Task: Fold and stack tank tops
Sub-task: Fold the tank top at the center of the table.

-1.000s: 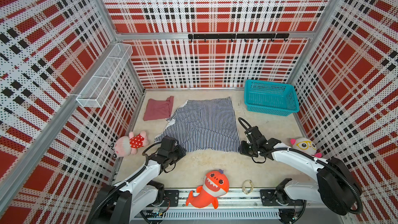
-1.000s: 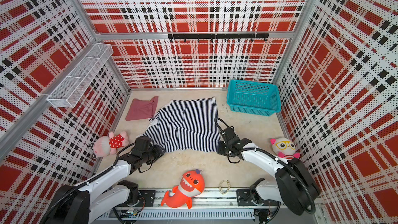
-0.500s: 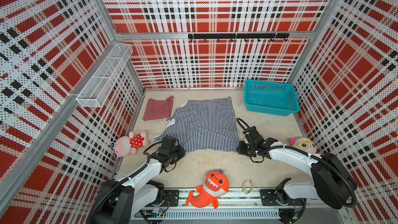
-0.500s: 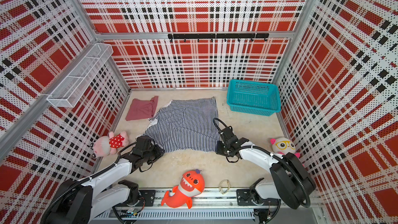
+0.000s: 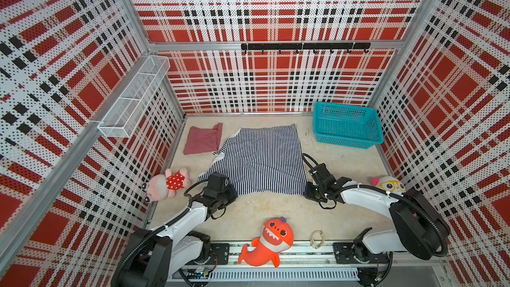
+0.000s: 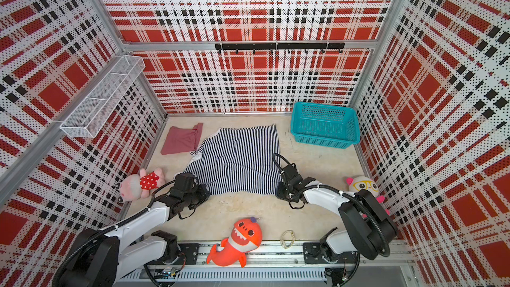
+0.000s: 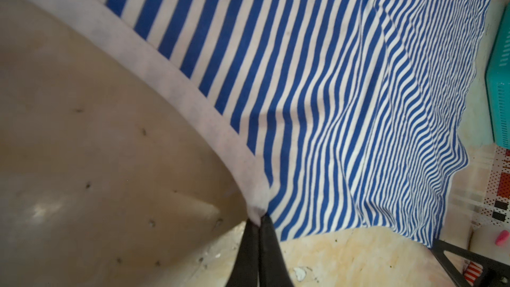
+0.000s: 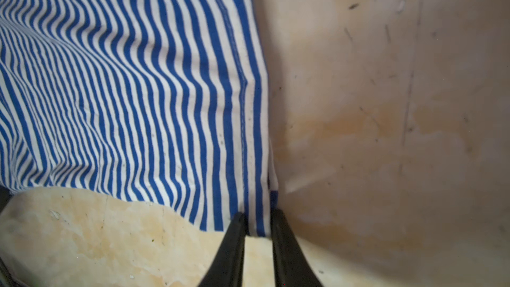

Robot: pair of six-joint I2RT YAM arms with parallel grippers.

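the striped top [image 5: 262, 161] lies spread flat in the middle of the table [image 5: 262, 216]. the rose top [image 5: 202, 140] sits folded just beside its far left corner. the left gripper [image 7: 259, 218] is closed tight, pinching the white trim at the striped top's near left corner. the right gripper [image 8: 258, 216] is at the near right corner, jaws a little apart with the hem between them; i cannot tell if it grips. a basket [image 5: 346, 136] stands far right.
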